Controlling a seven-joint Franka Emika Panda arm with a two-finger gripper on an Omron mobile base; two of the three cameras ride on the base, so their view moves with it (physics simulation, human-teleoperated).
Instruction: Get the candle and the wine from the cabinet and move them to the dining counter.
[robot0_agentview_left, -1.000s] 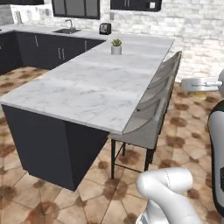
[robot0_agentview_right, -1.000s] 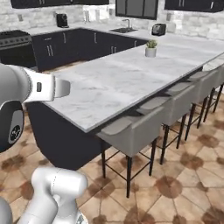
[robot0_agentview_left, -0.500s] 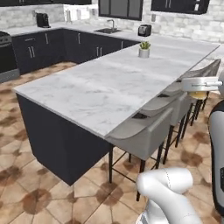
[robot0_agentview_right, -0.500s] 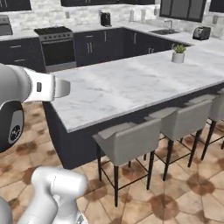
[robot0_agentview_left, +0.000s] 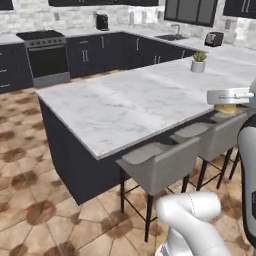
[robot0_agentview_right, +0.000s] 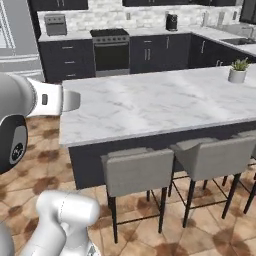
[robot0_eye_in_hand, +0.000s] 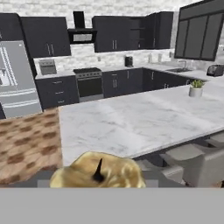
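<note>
The gripper (robot0_eye_in_hand: 97, 186) holds a lumpy yellow candle (robot0_eye_in_hand: 97, 171) with a black wick at 6 o'clock in the hand view, jaws about half open around it; the left base view shows it under the hand at 3 o'clock (robot0_agentview_left: 226, 107). Grey stools (robot0_agentview_right: 137, 172) stand close ahead, tucked under the dining counter (robot0_agentview_right: 150, 105). Since a second ago both base views have swung round the island, so the base is driving and now faces its long side: likely near the drop-off. Far back at 12 o'clock hang the black cabinets (robot0_eye_in_hand: 109, 33); the wine isn't discernible.
</note>
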